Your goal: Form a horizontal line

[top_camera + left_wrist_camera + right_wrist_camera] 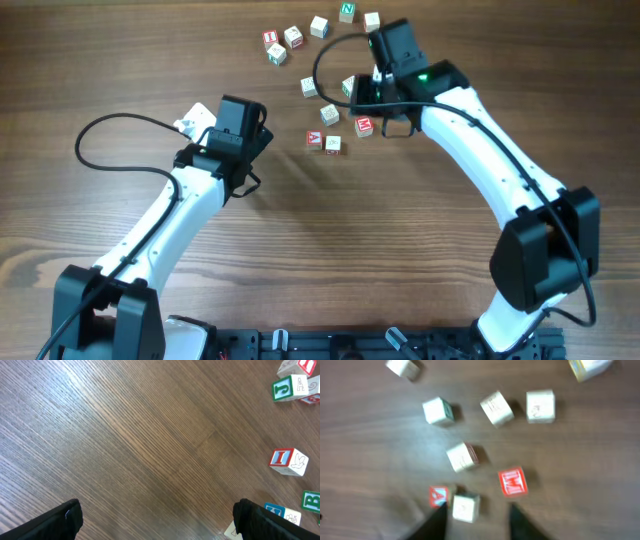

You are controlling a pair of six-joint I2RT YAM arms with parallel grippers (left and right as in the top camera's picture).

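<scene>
My right gripper (479,519), narrowly open and empty, hovered beyond the plain cube (465,507) beside the A cube (438,496) toward the far edge of the table (150,40), the M cube (512,482) off-line, so closing might knock its neighbour askew, while my left gripper (157,512) gaped wide.

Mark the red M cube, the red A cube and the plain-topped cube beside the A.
red M cube (364,125), overhead view, on its red top face.
red A cube (314,139), overhead view, on its red top face.
plain-topped cube (333,145), overhead view, on its pale top face.

A cube (314,139) just left of plain cube (333,145); M cube (364,126) right, apart.
</scene>
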